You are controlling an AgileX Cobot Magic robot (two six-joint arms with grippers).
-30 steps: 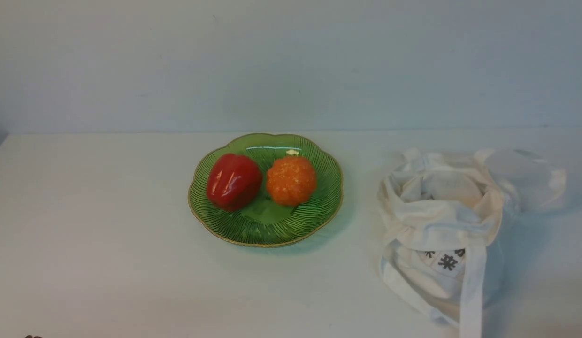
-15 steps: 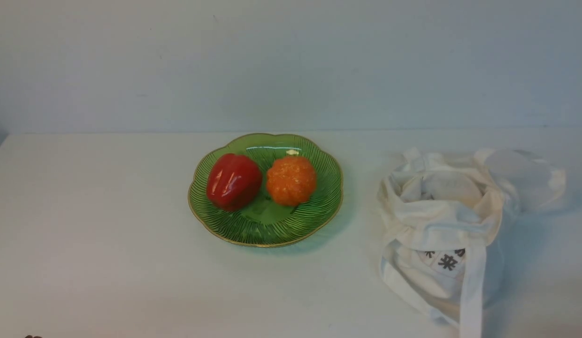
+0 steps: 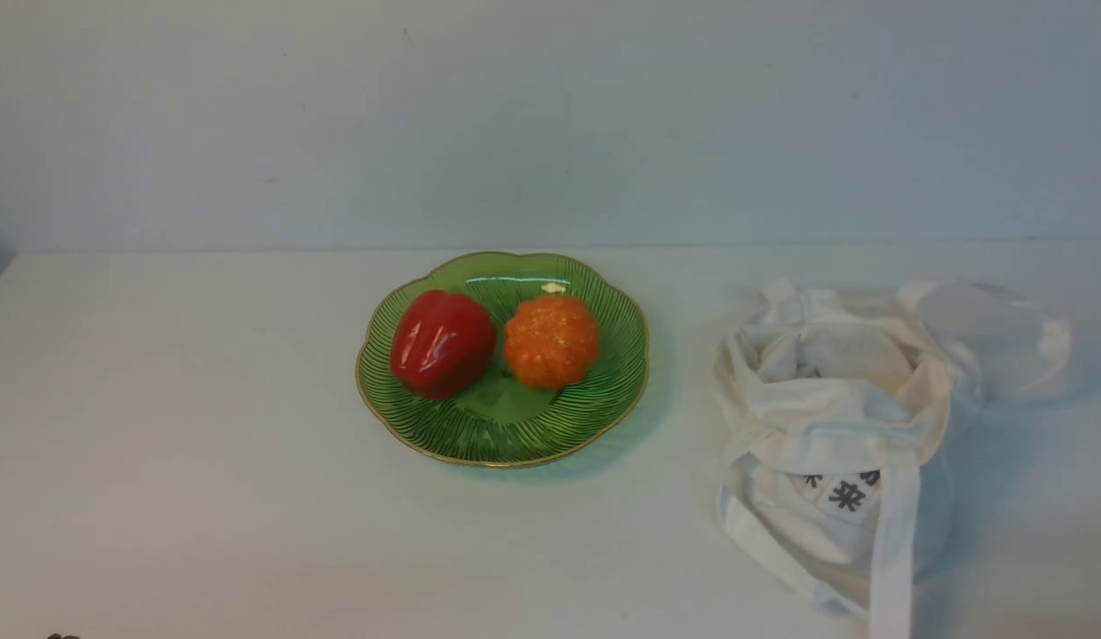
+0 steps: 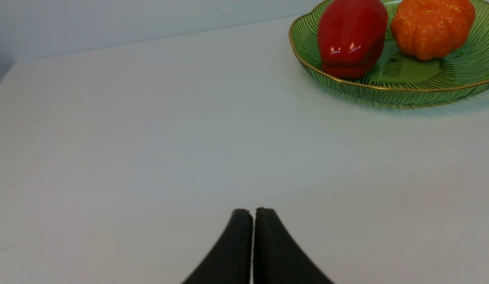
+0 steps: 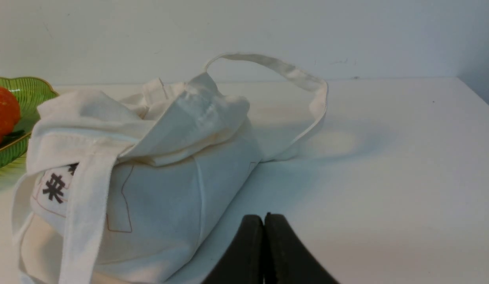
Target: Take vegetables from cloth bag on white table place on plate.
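The red bell pepper (image 3: 442,343) lies on the left side of the green plate (image 3: 604,399), next to an orange bumpy ball (image 3: 550,341); both show in the left wrist view too, the pepper (image 4: 351,37) on the plate (image 4: 390,92). The white cloth bag (image 3: 835,417) sits slumped to the plate's right, its mouth open upward; the right wrist view shows the bag (image 5: 161,185) with its printed label. My left gripper (image 4: 253,211) is shut and empty, low over the white table (image 4: 150,138), well short of the plate. My right gripper (image 5: 264,217) is shut and empty beside the bag.
A bag strap (image 5: 303,83) loops up and over behind the bag; another strap (image 3: 892,550) hangs down its front toward the table's near edge. A pale wall (image 3: 550,115) stands behind the table.
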